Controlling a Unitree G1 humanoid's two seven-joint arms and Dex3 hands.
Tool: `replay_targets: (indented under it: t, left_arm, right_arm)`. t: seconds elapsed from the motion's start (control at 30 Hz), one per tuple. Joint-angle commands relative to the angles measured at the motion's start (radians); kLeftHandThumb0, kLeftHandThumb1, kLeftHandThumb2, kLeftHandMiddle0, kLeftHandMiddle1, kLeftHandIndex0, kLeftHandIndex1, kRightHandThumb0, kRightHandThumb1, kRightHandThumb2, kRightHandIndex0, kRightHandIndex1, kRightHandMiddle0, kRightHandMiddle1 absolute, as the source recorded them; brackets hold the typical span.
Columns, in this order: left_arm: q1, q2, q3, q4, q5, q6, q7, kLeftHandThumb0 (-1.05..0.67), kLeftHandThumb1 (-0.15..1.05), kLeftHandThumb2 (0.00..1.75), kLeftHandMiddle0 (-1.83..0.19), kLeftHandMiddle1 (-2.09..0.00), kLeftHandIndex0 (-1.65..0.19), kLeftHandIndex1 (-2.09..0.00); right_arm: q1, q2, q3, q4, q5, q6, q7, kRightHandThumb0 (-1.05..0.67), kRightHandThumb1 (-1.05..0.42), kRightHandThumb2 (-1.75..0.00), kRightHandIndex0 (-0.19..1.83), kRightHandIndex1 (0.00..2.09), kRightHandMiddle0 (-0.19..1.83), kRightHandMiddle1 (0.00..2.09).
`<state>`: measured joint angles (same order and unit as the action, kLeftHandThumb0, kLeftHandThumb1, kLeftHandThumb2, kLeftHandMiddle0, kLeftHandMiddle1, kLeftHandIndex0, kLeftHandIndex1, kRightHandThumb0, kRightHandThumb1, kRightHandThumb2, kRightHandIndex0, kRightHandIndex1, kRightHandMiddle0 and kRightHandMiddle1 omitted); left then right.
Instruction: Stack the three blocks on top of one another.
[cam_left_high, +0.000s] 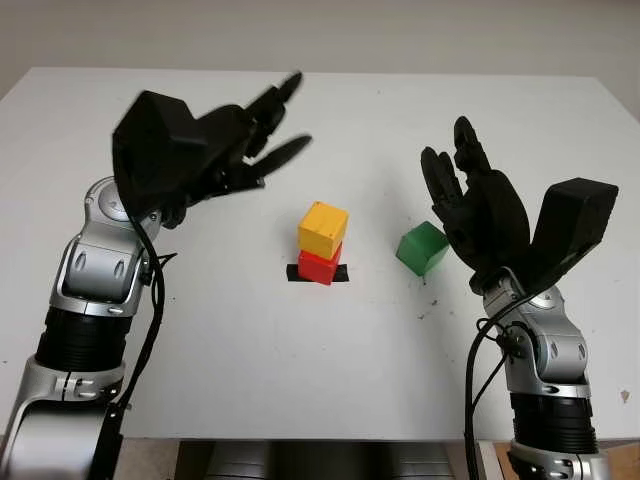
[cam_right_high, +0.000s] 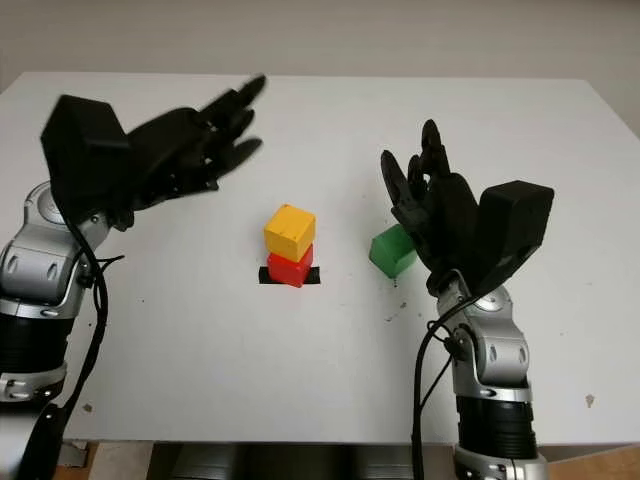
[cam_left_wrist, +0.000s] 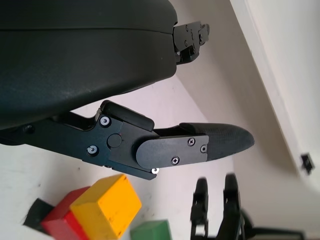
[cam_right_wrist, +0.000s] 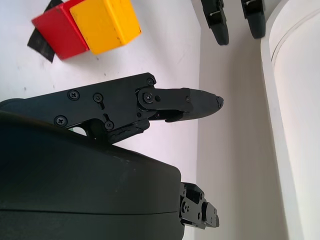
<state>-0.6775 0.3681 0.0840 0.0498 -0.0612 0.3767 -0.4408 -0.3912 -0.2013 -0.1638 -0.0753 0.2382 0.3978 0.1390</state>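
A yellow block (cam_left_high: 323, 228) sits a little askew on a red block (cam_left_high: 319, 267) at the middle of the white table (cam_left_high: 300, 380); the wrist views show the same pair, yellow (cam_left_wrist: 106, 205) on red (cam_right_wrist: 59, 30). A green block (cam_left_high: 421, 248) lies alone on the table to the right of the stack. My right hand (cam_left_high: 447, 150) stands open just right of the green block, fingers pointing up and holding nothing; it does not touch the block. My left hand (cam_left_high: 285, 125) hovers open above the table, up and to the left of the stack.
A black tape mark (cam_left_high: 340, 273) lies under the red block. The table's front edge runs close to both forearms. A few small dark specks (cam_left_high: 428, 300) mark the surface near the green block.
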Motion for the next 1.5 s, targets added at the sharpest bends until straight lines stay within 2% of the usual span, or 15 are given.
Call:
replay_targets:
  t: [0.0, 0.1, 0.27, 0.4, 0.5, 0.73, 0.87, 1.03, 1.3, 1.47]
  left_arm:
    - [0.018, -0.003, 0.023, 0.048, -0.013, -0.047, 0.015, -0.8, 1.05, 0.51, 0.19, 0.0, 0.19, 0.0]
    - [0.033, 0.002, 0.022, 0.11, -0.008, -0.11, 0.03, -0.78, 1.05, 0.54, 0.19, 0.0, 0.19, 0.0]
    - [0.07, 0.021, 0.005, 0.159, 0.028, -0.147, 0.053, -0.77, 1.05, 0.64, 0.19, 0.0, 0.19, 0.0]
    - [0.093, 0.019, 0.01, 0.191, 0.037, -0.18, 0.077, -0.77, 1.05, 0.66, 0.19, 0.0, 0.19, 0.0]
    - [0.115, 0.015, 0.015, 0.186, 0.032, -0.193, 0.093, -0.74, 1.05, 0.68, 0.19, 0.0, 0.19, 0.0]
    - [0.154, 0.016, 0.032, 0.177, 0.007, -0.197, 0.104, -0.75, 1.05, 0.7, 0.19, 0.0, 0.19, 0.0]
    - [0.159, 0.009, 0.051, 0.172, -0.026, -0.176, 0.115, -0.73, 1.05, 0.69, 0.19, 0.0, 0.19, 0.0]
    - [0.167, 0.007, 0.056, 0.161, -0.035, -0.168, 0.136, -0.71, 1.05, 0.7, 0.19, 0.0, 0.19, 0.0]
    - [0.168, 0.006, 0.052, 0.158, -0.035, -0.169, 0.148, -0.7, 1.05, 0.71, 0.19, 0.0, 0.19, 0.0]
    - [0.172, -0.002, 0.057, 0.158, -0.039, -0.175, 0.16, -0.7, 1.05, 0.68, 0.19, 0.0, 0.19, 0.0]
  right_arm:
    - [-0.039, -0.053, -0.008, -0.009, -0.01, -0.006, 0.026, -0.57, -1.05, -0.26, -0.17, 0.02, -0.16, 0.03]
    - [-0.069, -0.123, -0.004, 0.0, -0.028, 0.0, 0.076, -0.61, -1.05, -0.2, -0.12, 0.05, -0.11, 0.06]
    - [-0.132, -0.246, 0.001, 0.06, -0.046, -0.034, 0.205, -0.61, -1.02, -0.08, -0.07, 0.07, -0.03, 0.09]
    - [-0.171, -0.329, 0.031, 0.107, -0.077, -0.069, 0.314, -0.58, -1.0, -0.06, -0.02, 0.09, 0.02, 0.11]
    - [-0.182, -0.412, 0.082, 0.152, -0.139, -0.158, 0.419, -0.56, -1.0, -0.05, 0.0, 0.1, 0.04, 0.11]
    - [-0.19, -0.58, 0.228, 0.188, -0.447, -0.427, 0.469, -0.68, -0.91, -0.04, 0.15, 0.12, 0.22, 0.12]
    - [-0.19, -0.62, 0.262, 0.197, -0.541, -0.548, 0.466, -0.64, -0.85, -0.03, 0.17, 0.1, 0.26, 0.11]
    - [-0.193, -0.67, 0.324, 0.175, -0.689, -0.67, 0.474, -0.68, -0.85, -0.05, 0.15, 0.07, 0.27, 0.09]
    - [-0.173, -0.667, 0.356, 0.192, -0.838, -0.787, 0.38, -0.69, -0.82, -0.04, 0.16, 0.07, 0.32, 0.08]
    - [-0.165, -0.665, 0.366, 0.224, -0.88, -0.829, 0.339, -0.63, -0.8, -0.04, 0.16, 0.06, 0.31, 0.07]
